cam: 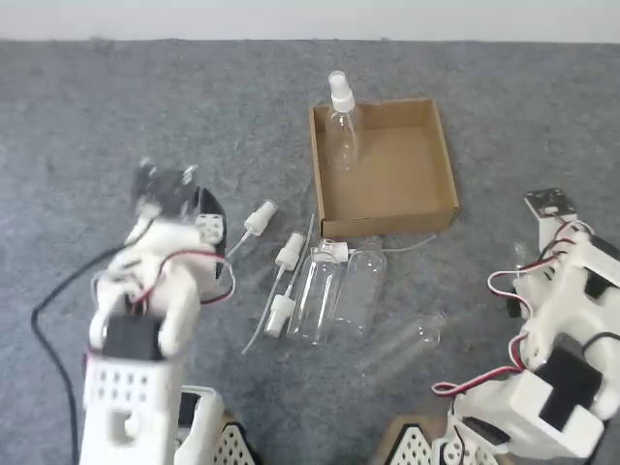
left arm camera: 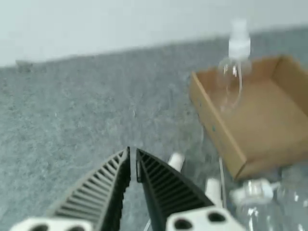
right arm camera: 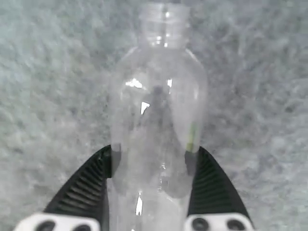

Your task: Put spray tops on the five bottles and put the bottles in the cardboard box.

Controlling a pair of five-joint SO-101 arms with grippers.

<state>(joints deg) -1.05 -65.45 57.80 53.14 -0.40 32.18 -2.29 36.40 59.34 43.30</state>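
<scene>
My right gripper [right arm camera: 150, 159] is shut on a clear bottle [right arm camera: 156, 110] with a bare neck, held over the carpet. My left gripper [left arm camera: 133, 154] is shut and empty; in the high view it [cam: 167, 186] sits left of the loose spray tops. One bottle with a spray top [cam: 342, 124] lies at the cardboard box's [cam: 426, 208] back left corner. In front of the box lie an open bottle with a loose spray top across its neck, an uncapped bottle [cam: 361, 286] and, further right, another clear bottle [cam: 407, 344]. Three loose spray tops [cam: 260, 217] [cam: 289, 252] [cam: 280, 315] lie left of them.
Grey carpet covers the table up to a pale wall at the back. The right arm [cam: 567, 300] stands at the right, apart from the box. Both arm bases [cam: 208, 436] sit at the front edge. A black cable [cam: 48, 329] loops at the left.
</scene>
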